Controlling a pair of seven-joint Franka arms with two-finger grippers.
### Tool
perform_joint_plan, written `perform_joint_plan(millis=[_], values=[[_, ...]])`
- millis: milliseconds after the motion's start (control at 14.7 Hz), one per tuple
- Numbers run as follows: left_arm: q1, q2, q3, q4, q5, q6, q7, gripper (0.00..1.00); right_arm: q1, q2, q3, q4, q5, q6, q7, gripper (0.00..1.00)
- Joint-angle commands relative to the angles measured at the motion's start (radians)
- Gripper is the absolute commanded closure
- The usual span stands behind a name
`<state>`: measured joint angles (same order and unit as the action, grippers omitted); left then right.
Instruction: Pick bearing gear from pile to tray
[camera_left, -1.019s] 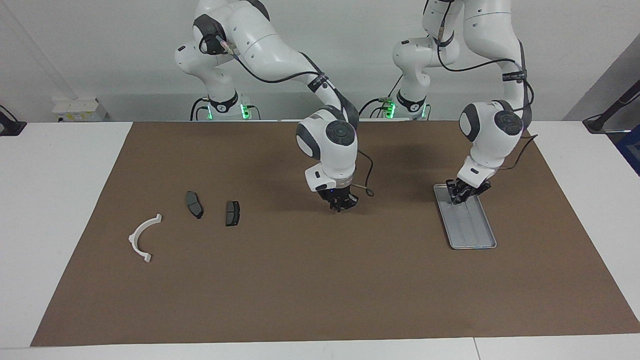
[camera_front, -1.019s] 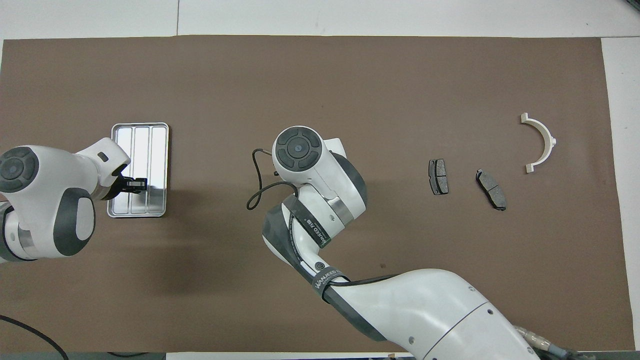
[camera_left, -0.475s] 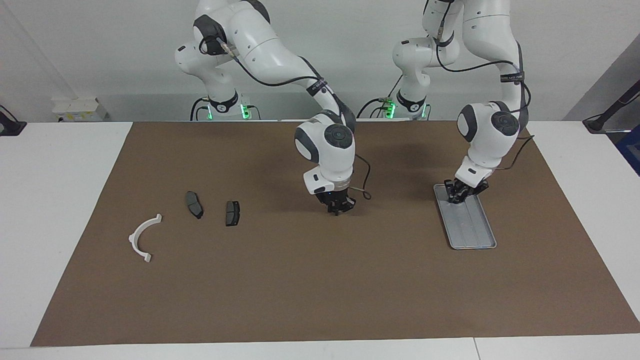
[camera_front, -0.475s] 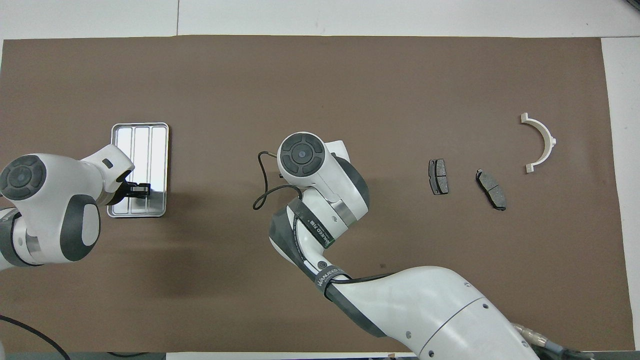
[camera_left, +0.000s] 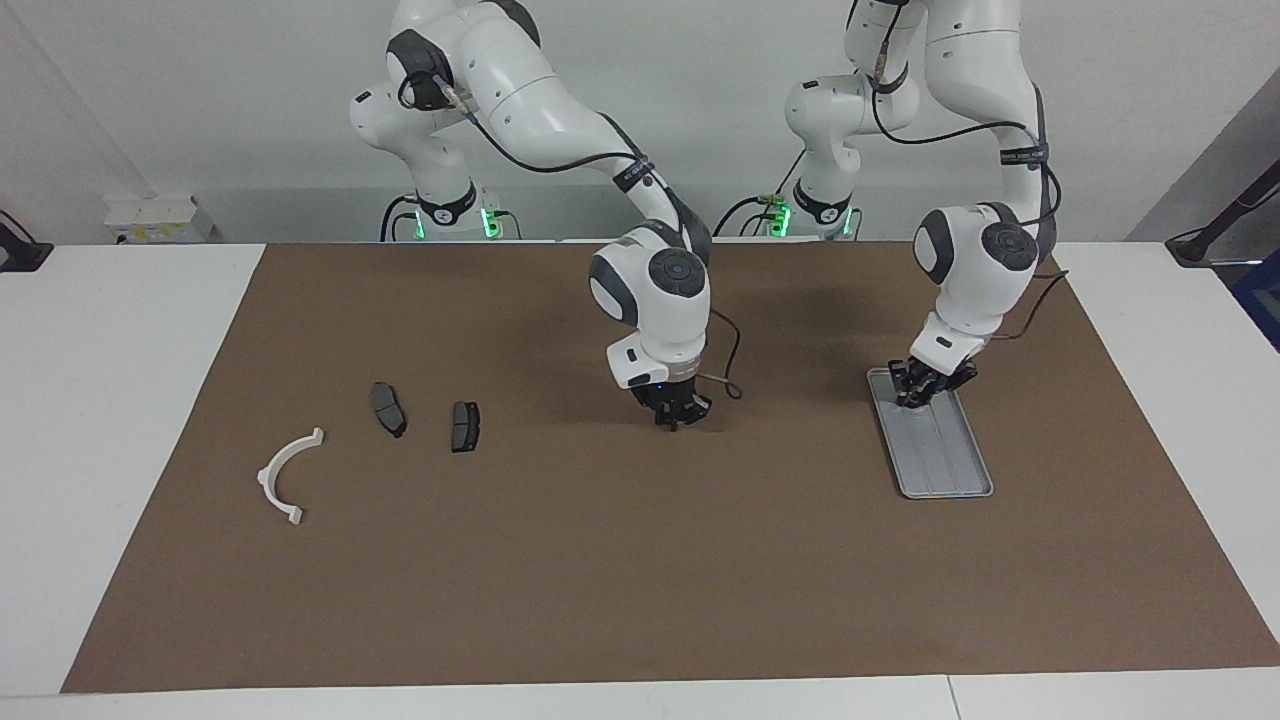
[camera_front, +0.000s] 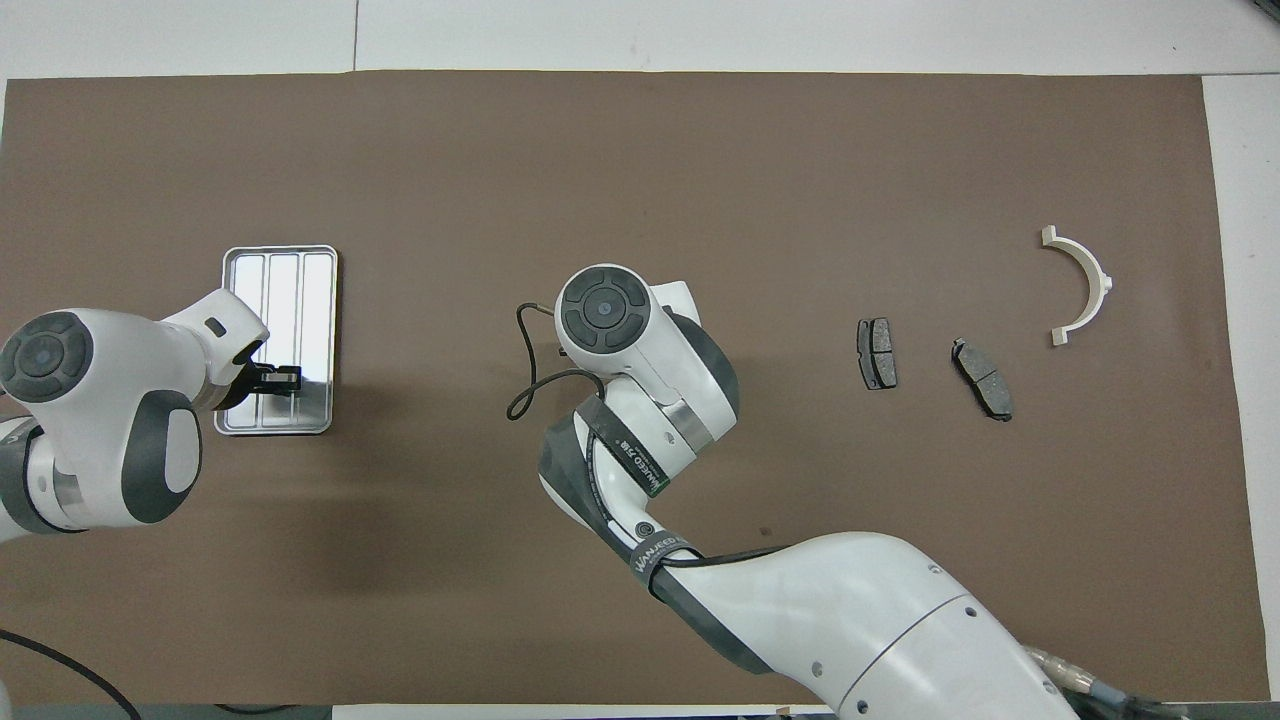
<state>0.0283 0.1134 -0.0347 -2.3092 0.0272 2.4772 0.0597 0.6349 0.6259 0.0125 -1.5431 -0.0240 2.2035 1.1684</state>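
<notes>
The pile lies toward the right arm's end of the mat: a white arc-shaped piece (camera_left: 288, 474) (camera_front: 1082, 283) and two dark grey brake pads (camera_left: 388, 408) (camera_left: 465, 425) (camera_front: 877, 352) (camera_front: 982, 378). No bearing gear shows in either view. The silver tray (camera_left: 948, 462) (camera_front: 284, 272) sits toward the left arm's end. My left gripper (camera_left: 915, 398) (camera_front: 284, 378) hangs low over the tray's end nearest the robots. My right gripper (camera_left: 676, 420) points down just above the bare mat at the table's middle, well apart from the pile. Its own wrist hides it in the overhead view.
A brown mat (camera_left: 620, 580) covers most of the white table. A black cable loop (camera_front: 520, 375) hangs off the right wrist. A tiny dark speck (camera_front: 765, 531) lies on the mat nearer the robots than the pads.
My right gripper has come down closer to the mat, shifting slightly toward the pile. My left gripper has stayed about where it was over the tray. The parts have not moved.
</notes>
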Motion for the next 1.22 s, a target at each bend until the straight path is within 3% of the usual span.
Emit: perform_joint_plan(millis=[0, 204, 408, 883, 1155], values=[[-0.016, 0.000, 0.013, -0.019, -0.006, 0.031, -0.009, 0.93, -0.009, -0.009, 0.003, -0.015, -0.017, 0.016, 0.020, 0.00], [-0.016, 0.000, 0.013, -0.016, -0.007, 0.026, -0.009, 0.42, -0.015, -0.014, 0.000, 0.001, -0.017, -0.005, 0.019, 0.00], [-0.022, -0.003, 0.013, -0.009, -0.007, 0.017, -0.012, 0.18, -0.024, -0.012, -0.003, 0.047, -0.019, -0.051, 0.016, 0.00], [-0.056, -0.001, 0.013, 0.074, 0.002, -0.104, -0.075, 0.03, -0.113, -0.095, 0.000, 0.081, -0.017, -0.151, -0.122, 0.00], [-0.113, 0.003, 0.013, 0.093, 0.002, -0.107, -0.152, 0.02, -0.191, -0.166, -0.002, 0.078, -0.016, -0.223, -0.368, 0.00]])
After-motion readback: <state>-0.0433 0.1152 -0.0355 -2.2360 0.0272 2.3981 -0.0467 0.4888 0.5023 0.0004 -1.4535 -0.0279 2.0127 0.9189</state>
